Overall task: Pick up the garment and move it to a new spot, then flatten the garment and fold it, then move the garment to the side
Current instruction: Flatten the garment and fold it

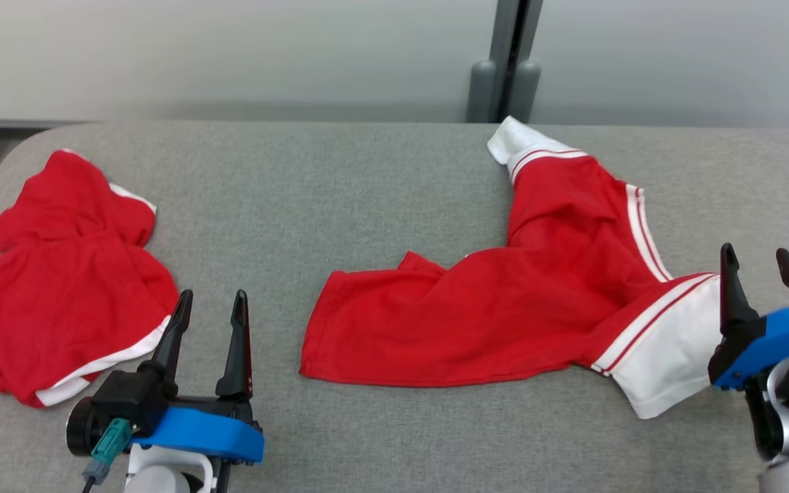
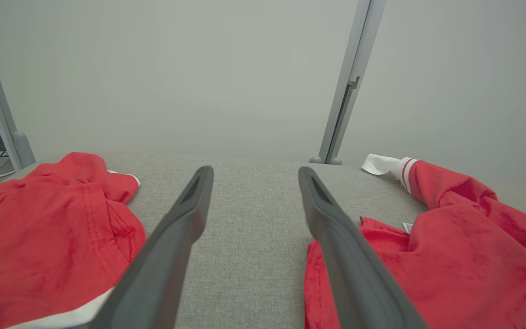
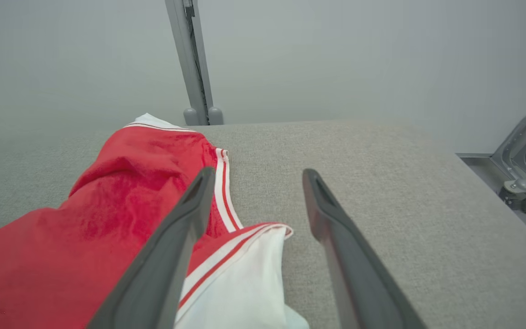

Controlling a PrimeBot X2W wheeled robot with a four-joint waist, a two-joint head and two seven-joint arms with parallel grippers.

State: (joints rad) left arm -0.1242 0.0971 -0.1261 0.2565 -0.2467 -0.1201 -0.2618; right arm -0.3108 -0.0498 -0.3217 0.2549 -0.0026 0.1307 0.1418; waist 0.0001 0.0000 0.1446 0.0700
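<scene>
On the table (image 1: 394,205), my left hand (image 1: 214,296) and right hand (image 1: 755,250) stand released beside the rumpled red garment (image 1: 504,322); flattening looks next, needing pinches at its edges.

Layout on the surface (image 1: 312,205). The garment (image 1: 504,308) lies spread from centre to right: one sleeve reaches the far edge, the other lies at the near right, just beside the right tool (image 1: 756,250). A second garment (image 1: 59,287) lies bunched at the left, well apart. The left tool (image 1: 214,294) stands at the near edge between the two. A post (image 1: 507,68) rises behind the surface.
</scene>
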